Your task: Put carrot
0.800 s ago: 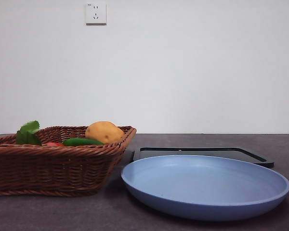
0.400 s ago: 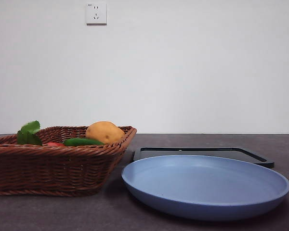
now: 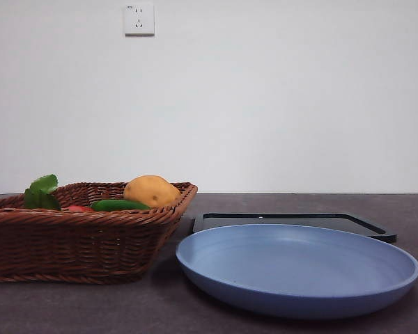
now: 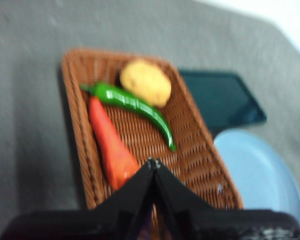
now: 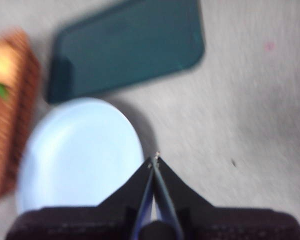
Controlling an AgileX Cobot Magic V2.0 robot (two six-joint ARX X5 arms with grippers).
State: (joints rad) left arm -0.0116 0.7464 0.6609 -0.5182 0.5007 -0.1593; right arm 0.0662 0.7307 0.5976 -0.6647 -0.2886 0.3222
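A woven brown basket sits on a dark grey counter, with a wide pale blue plate just beside it and a flat dark tray behind the plate. In the left wrist view, the left end effector hangs above the basket with its two black jaws pressed together at the tips, holding nothing. Directly below and just ahead of those tips lies the carrot, red-orange and tapered, resting on the basket floor along one long wall. Its leafy end is hidden under the end effector here, but green leaves stick up over the basket rim in the front view. Beyond the carrot, farther from the jaws, a glossy green chili pepper lies at a slant, and a round yellow potato sits past it near the far end.

The right end effector hangs over bare counter beside the plate, jaws also closed and empty, on the move.

The work seems to be at its start: the approach to the carrot, with no grasp made. The next move likely calls for the left jaws to open, descend across the carrot's body clear of the basket wall and chili pepper, then close. The plate looks like the probable destination.
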